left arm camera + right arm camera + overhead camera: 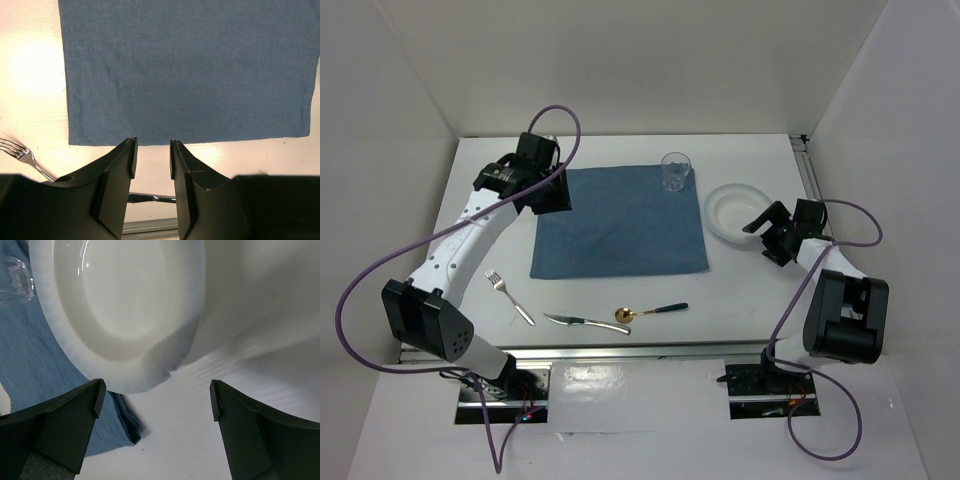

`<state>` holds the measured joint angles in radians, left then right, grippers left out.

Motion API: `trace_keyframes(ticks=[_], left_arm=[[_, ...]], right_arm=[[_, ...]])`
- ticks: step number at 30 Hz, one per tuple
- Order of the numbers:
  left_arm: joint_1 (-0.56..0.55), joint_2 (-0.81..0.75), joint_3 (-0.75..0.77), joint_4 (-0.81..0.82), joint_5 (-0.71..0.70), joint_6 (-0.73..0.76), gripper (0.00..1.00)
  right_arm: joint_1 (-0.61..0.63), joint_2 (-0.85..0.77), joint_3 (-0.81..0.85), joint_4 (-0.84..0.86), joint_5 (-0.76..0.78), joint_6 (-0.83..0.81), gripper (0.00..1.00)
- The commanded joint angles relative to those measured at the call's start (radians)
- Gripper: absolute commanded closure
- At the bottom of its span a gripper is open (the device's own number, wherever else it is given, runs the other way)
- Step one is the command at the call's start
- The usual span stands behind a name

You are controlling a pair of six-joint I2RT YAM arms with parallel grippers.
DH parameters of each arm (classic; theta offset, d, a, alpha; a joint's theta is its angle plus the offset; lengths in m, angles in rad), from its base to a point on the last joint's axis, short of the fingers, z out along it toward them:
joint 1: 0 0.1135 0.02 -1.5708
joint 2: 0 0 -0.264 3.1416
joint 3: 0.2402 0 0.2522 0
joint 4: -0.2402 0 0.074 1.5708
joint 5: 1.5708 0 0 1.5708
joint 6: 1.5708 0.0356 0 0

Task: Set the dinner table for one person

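Setting of one place, plate stage. Item: desk (750, 300), white and flat, carrying everything listed, with both arms based at its near edge. Item: blue placemat (620, 222), spread flat at mid-desk. Item: white plate (712, 215), lying to the right of the placemat, its rim at or just over the cloth's right edge. Item: right tool (157, 395), jaws spread wide and empty, poised at the plate's near-right rim without gripping it. Item: left tool (152, 150), jaws partly parted with nothing between them, hanging over the placemat's far-left corner. By these positions the plate looks to be the step in hand. The next move would call for bringing the right jaws over the rim, clenching, then lifting the plate to the cloth's middle. Obstacle: clear glass (675, 172), upright on the placemat's far-right corner, near the plate and close to that path, so liable to be knocked. Other stock, on bare desk in front of the cloth: fork (508, 296) to the left, knife (585, 322) and gold spoon (650, 312) just beside each other, contact not discernible. All three are well apart from the plate and unplaced.
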<state>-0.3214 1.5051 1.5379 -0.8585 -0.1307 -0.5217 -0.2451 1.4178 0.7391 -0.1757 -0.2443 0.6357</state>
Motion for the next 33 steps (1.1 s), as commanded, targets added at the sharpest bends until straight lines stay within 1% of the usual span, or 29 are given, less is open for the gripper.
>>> trace_keyframes(ticks=[1, 3, 4, 8, 10, 11, 16, 17, 18, 21, 22, 23, 25, 26, 28, 31, 33], left_arm=[[-0.002, -0.036, 0.004, 0.026, 0.013, 0.012, 0.5], [-0.002, -0.036, 0.004, 0.026, 0.046, 0.012, 0.5], [-0.002, -0.036, 0.004, 0.035, 0.055, 0.003, 0.5], [-0.011, -0.026, -0.005, 0.044, 0.066, 0.003, 0.5], [-0.011, -0.016, -0.005, 0.044, 0.066, -0.006, 0.5], [-0.011, -0.016, 0.005, 0.033, 0.066, -0.006, 0.5], [-0.021, -0.006, -0.004, 0.042, 0.075, -0.015, 0.5], [-0.03, -0.006, -0.004, 0.042, 0.075, -0.015, 0.5], [-0.03, -0.006, -0.004, 0.042, 0.075, -0.015, 0.5], [-0.03, 0.004, -0.004, 0.042, 0.075, -0.015, 0.5], [-0.03, 0.004, -0.004, 0.033, 0.075, -0.015, 0.5], [-0.03, 0.004, -0.004, 0.033, 0.066, -0.015, 0.5], [-0.03, 0.004, -0.004, 0.033, 0.066, -0.015, 0.5], [-0.03, 0.004, -0.004, 0.033, 0.066, -0.015, 0.5], [-0.03, 0.004, -0.015, 0.033, 0.066, -0.015, 0.5], [-0.03, 0.004, -0.015, 0.033, 0.066, -0.015, 0.5], [-0.03, 0.004, -0.015, 0.033, 0.075, -0.015, 0.5]], right_arm=[[-0.006, 0.061, 0.019, 0.145, -0.058, 0.031, 0.03], [-0.006, 0.087, 0.032, 0.145, -0.058, 0.042, 0.09], [-0.006, 0.113, 0.032, 0.171, -0.058, 0.042, 0.11], [-0.006, 0.194, 0.081, 0.171, -0.035, 0.055, 0.24], [-0.006, 0.216, 0.082, 0.186, -0.012, 0.064, 0.33], [-0.006, 0.23, 0.091, 0.186, -0.012, 0.064, 0.35], [-0.006, 0.271, 0.091, 0.222, 0.01, 0.114, 0.36], [-0.016, 0.282, 0.091, 0.231, 0.01, 0.14, 0.38], [-0.016, 0.282, 0.091, 0.231, 0.01, 0.153, 0.42], [-0.016, 0.282, 0.091, 0.243, 0.01, 0.173, 0.5], [-0.016, 0.282, 0.091, 0.243, 0.02, 0.183, 0.57], [-0.016, 0.282, 0.1, 0.214, 0.045, 0.193, 0.62], [-0.016, 0.264, 0.1, 0.214, 0.074, 0.203, 0.73], [-0.016, 0.251, 0.1, 0.205, 0.074, 0.203, 0.76], [-0.025, 0.204, 0.1, 0.19, 0.097, 0.203, 0.82], [-0.043, 0.121, 0.1, 0.16, 0.106, 0.193, 1.0], [-0.054, 0.072, 0.1, 0.147, 0.106, 0.184, 1.0]])
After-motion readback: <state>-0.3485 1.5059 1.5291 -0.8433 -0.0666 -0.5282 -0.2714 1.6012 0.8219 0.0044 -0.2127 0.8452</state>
